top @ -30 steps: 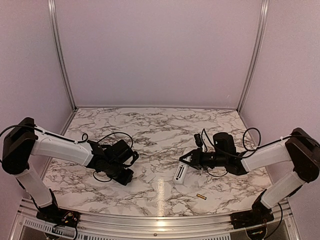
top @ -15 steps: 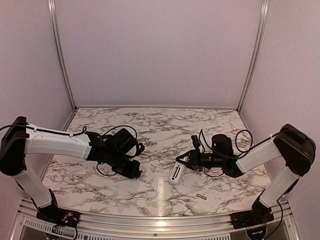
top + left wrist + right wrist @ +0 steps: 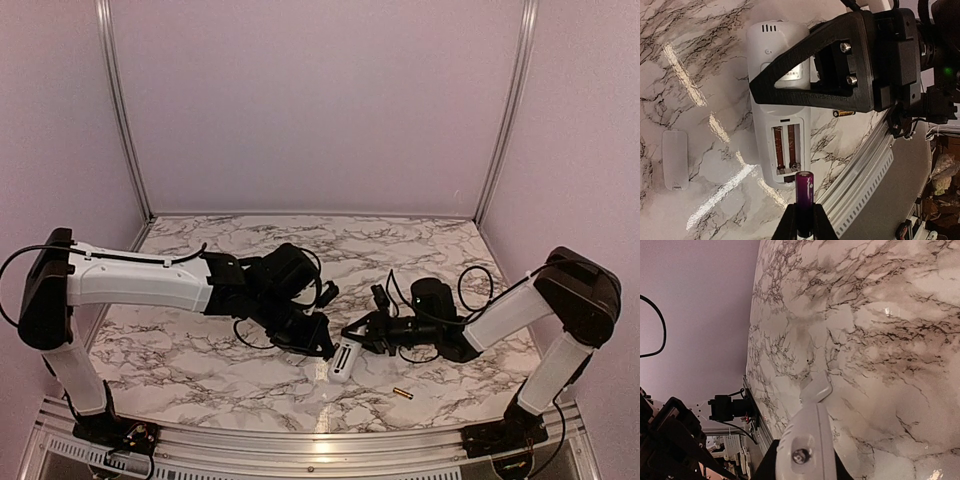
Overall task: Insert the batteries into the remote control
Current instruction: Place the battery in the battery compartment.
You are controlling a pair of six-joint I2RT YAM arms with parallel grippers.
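Observation:
The white remote control (image 3: 771, 60) is held above the table, back up, with its battery bay (image 3: 786, 152) open and empty. My right gripper (image 3: 840, 70) is shut across its upper body; it also shows in the top view (image 3: 358, 332) and in the right wrist view (image 3: 802, 467), where the remote (image 3: 807, 440) fills the jaws. My left gripper (image 3: 804, 216) is shut on the dark blue-purple battery (image 3: 804, 187) and holds it just short of the bay's spring end. In the top view it (image 3: 322, 348) is right beside the remote (image 3: 344, 362). The gold battery (image 3: 402, 393) lies on the table, to the remote's right.
The loose white battery cover (image 3: 675, 160) lies on the marble left of the remote, and shows beyond the remote's end in the right wrist view (image 3: 816, 386). The table's aluminium front rail (image 3: 320, 440) runs close by. Both arms' cables hang near the centre.
My left arm has swung right across the table with the battery, up to the remote. My right gripper has shifted the remote left and a little nearer the front.

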